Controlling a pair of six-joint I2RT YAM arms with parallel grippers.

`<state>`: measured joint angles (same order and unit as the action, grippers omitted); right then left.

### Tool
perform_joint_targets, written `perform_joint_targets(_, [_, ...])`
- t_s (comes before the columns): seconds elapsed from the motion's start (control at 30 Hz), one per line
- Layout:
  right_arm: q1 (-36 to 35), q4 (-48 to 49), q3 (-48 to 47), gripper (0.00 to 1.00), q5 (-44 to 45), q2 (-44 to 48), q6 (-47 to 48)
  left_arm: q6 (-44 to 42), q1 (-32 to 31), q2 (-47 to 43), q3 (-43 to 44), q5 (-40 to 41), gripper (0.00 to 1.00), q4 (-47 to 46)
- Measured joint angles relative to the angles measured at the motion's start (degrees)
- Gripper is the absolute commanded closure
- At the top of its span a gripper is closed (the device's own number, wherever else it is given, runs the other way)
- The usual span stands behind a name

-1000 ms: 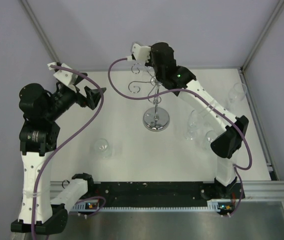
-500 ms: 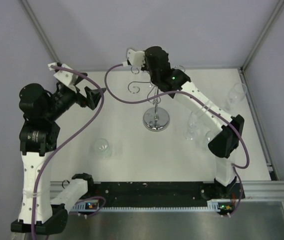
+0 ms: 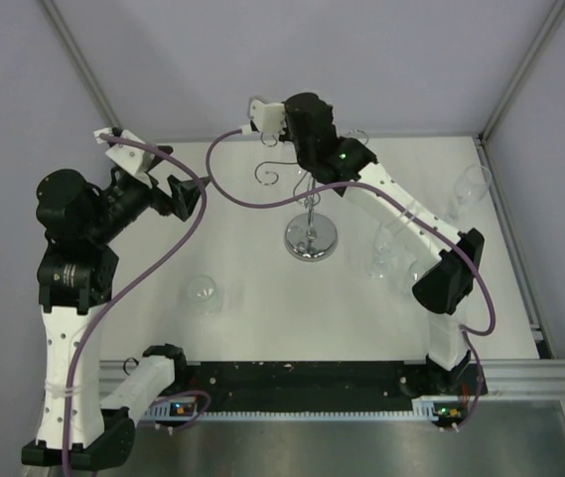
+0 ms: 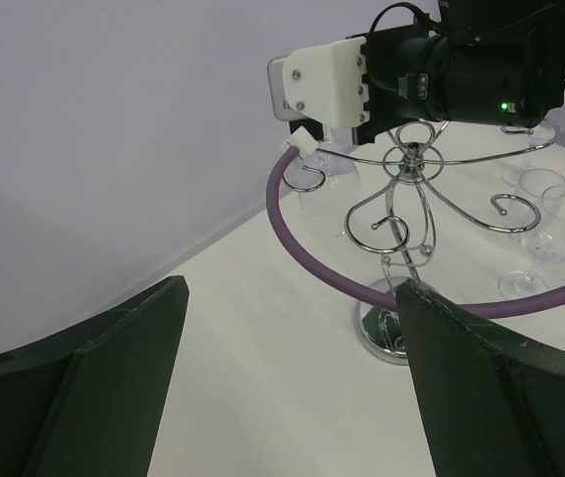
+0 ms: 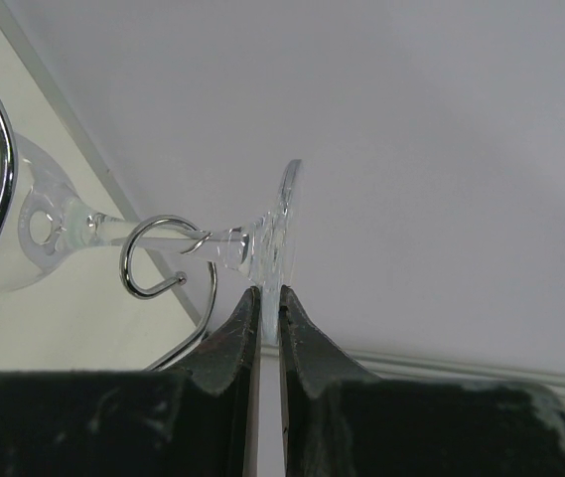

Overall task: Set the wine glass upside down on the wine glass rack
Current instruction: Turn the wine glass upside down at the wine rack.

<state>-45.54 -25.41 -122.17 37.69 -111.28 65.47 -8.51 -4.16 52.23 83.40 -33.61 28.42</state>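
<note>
The wine glass rack [image 3: 311, 239] stands mid-table on its round mirrored base, with chrome scroll arms [image 4: 411, 189] spread at the top. My right gripper [image 5: 269, 290] is shut on the foot [image 5: 280, 238] of a clear wine glass. The glass stem [image 5: 163, 237] lies inside a curled hook [image 5: 143, 268] of the rack. In the left wrist view its bowl [image 4: 327, 199] hangs downward at the rack's far-left arm. My left gripper [image 4: 292, 298] is open and empty, held above the table left of the rack.
One clear glass [image 3: 203, 293] lies on the table near left. Several more glasses stand right of the rack [image 3: 386, 253] and at the far right edge [image 3: 471, 189]. A purple cable [image 4: 332, 268] loops in front of the rack.
My right gripper has shifted a little to the left with the glass, bringing the stem into the rack's hook. The left arm has barely moved.
</note>
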Motion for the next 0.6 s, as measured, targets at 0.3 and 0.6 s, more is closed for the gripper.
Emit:
perform_joint_targets(0.3, [-0.2,-1.9,-1.0,1.00,-0.5,0.0,0.2,0.0,0.0,-0.4,-0.1,0.0,0.08,0.2])
perform_joint_targets(0.6, [-1.0,-2.8,-1.3,1.00,-0.7,-0.1,1.9,-0.4,0.0,-0.4,-0.1,0.0,0.08,0.3])
